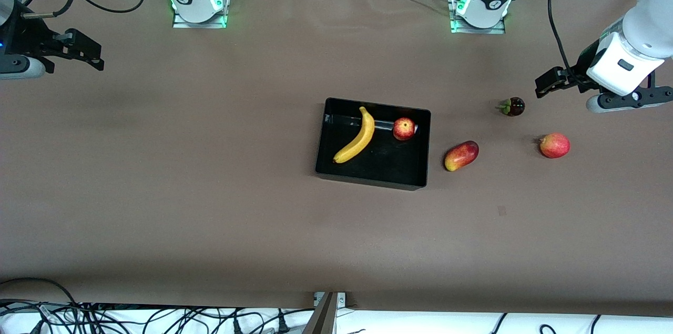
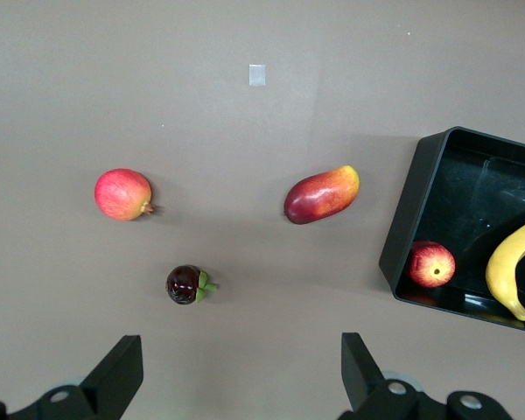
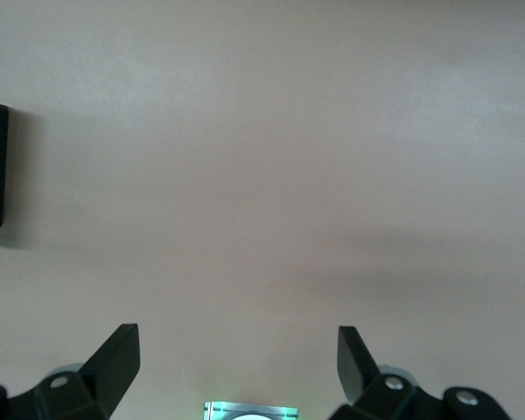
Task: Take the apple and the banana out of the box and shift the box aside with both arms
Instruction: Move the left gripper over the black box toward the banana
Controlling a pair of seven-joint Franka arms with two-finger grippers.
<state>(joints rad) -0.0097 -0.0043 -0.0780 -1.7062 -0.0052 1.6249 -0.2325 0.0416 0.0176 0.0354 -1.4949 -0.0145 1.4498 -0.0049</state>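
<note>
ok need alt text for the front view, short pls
A black tray mid-table holds a banana and an apple. Three more fruits lie beside it toward the left arm's end. The left gripper and right gripper hover open over the table ends.

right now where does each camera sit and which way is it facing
Front view: high across the table, facing both arm bases; shows the black tray holding the banana and apple, plus both arms.
Left wrist view: looks down past the open left claw at the loose fruits and tray; shares these with the front view.
Right wrist view: looks down past the open right claw at bare table.
</note>
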